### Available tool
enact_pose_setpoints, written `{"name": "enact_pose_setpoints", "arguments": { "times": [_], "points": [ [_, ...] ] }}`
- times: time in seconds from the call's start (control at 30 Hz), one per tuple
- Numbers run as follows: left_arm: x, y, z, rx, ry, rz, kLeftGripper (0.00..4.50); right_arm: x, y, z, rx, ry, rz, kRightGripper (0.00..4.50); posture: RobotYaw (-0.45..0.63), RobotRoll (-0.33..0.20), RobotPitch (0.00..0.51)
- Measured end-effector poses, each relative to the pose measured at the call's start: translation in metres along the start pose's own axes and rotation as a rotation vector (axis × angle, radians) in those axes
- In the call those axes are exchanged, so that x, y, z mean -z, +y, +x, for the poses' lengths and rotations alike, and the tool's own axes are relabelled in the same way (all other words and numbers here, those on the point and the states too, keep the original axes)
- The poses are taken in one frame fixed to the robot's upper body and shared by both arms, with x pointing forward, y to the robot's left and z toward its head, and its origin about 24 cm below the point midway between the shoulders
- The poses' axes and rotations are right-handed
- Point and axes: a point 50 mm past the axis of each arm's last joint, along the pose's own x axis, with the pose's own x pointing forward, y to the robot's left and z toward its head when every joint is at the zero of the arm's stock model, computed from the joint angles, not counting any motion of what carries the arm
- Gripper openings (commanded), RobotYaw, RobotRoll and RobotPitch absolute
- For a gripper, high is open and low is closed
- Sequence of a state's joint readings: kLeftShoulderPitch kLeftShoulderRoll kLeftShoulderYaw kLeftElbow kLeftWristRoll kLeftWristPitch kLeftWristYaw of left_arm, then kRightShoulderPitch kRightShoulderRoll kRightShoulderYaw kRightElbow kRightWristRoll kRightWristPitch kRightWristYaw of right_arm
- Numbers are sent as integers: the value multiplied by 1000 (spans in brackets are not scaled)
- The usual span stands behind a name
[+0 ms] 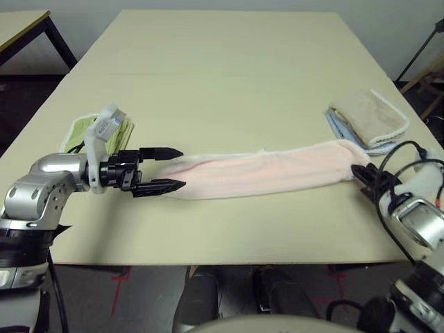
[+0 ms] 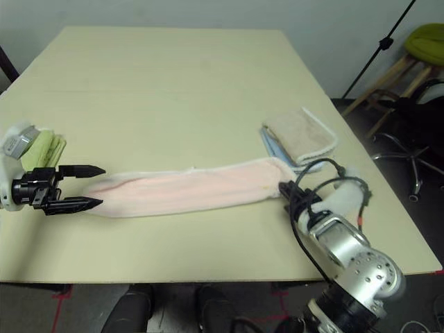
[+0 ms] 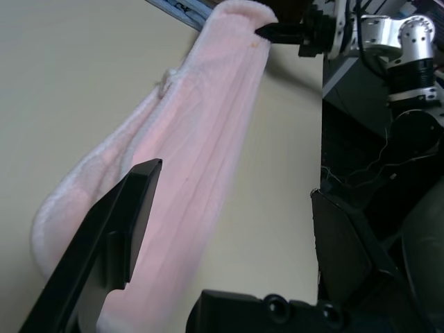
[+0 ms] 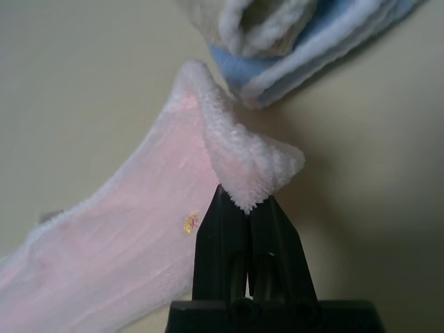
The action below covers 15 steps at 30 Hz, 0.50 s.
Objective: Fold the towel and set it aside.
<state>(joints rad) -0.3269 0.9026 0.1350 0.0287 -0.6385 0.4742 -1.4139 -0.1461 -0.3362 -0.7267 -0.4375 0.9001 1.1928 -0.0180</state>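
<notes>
So the pink towel (image 1: 267, 172) is laid out as 1 long strip near the desk's (image 1: 229, 83) front edge, running left to right, with the right end sitting a bit farther back than the left. A white edging is seen around it, and in the right wrist view a small embroidered mark (image 4: 191, 222) can be spotted near the right end.

That right end is pinched by the right gripper (image 4: 250, 198), fingers closed on it, with a bit of the edge folded up over the tips. The left gripper (image 1: 184, 168) is held wide at the other end, fingers spread, nothing gripped.

Just behind the pink towel's right end, by the desk's right edge, 1 folded beige towel (image 1: 371, 116) is stacked on 1 blue towel (image 1: 345, 132). Over by the left edge, 1 green towel (image 2: 43, 150) is parked, partly hidden by the left arm (image 1: 59, 166).
</notes>
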Motion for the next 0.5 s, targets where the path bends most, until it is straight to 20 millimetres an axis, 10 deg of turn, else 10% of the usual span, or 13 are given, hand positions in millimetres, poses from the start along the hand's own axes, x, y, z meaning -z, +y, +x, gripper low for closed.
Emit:
{"name": "enact_pose_setpoints", "arguments": {
  "times": [0.23,0.5],
  "points": [
    [2,1,-2,-10,7,-2,4500,-23,26,-8,-161,2,-480,7,52,0,139],
    [4,-1,1,-34,-6,-14,4500,13,86,12,-498,170,-744,7,112,0,141]
  ]
}}
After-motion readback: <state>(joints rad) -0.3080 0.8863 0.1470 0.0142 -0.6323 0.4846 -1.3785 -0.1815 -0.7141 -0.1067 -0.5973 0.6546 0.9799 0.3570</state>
